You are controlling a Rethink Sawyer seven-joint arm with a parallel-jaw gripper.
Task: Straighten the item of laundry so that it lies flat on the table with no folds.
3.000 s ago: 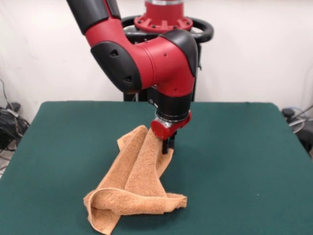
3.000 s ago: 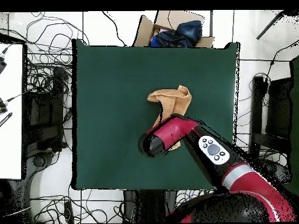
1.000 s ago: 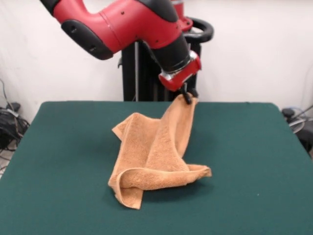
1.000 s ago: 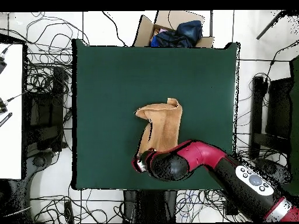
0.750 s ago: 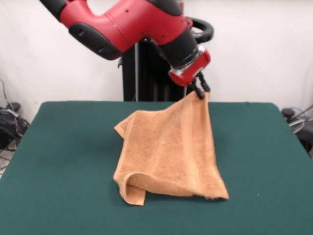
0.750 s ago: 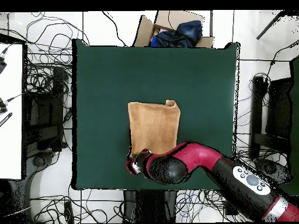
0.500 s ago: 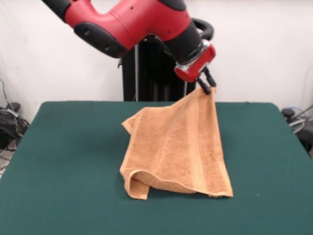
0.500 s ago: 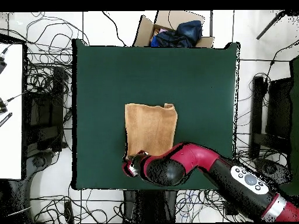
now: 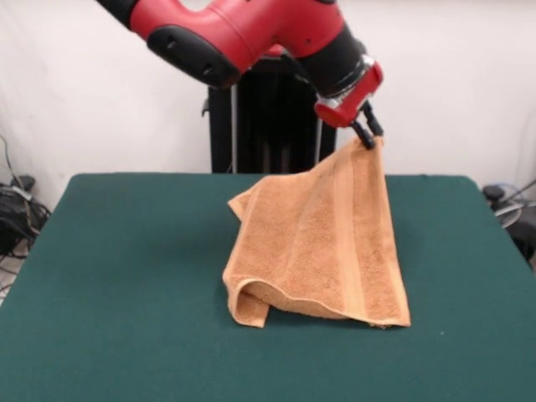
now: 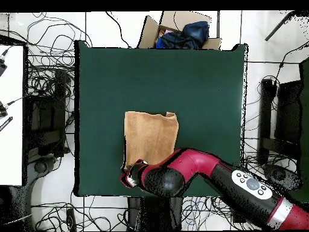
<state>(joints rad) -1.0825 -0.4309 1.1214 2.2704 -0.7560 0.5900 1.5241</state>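
The orange-tan terry towel (image 9: 322,243) hangs from one corner, held up above the dark green table (image 9: 117,276). Its lower edge drags on the table and one lower corner is folded under at the left. My gripper (image 9: 367,139) is shut on the towel's top corner, high over the table's far side. In the overhead view the towel (image 10: 151,138) looks like a rectangle spread from the gripper (image 10: 128,176) toward the table's middle (image 10: 199,84). No tag shows.
A cardboard box with dark blue cloth (image 10: 181,31) stands beyond the table's far edge in the overhead view. Cables cover the floor around the table. The black pedestal (image 9: 260,126) stands behind the table.
My gripper has lifted the towel's corner and carried it up and to the right in the front view. The crumpled towel has opened out into a hanging sheet and slid along the table.
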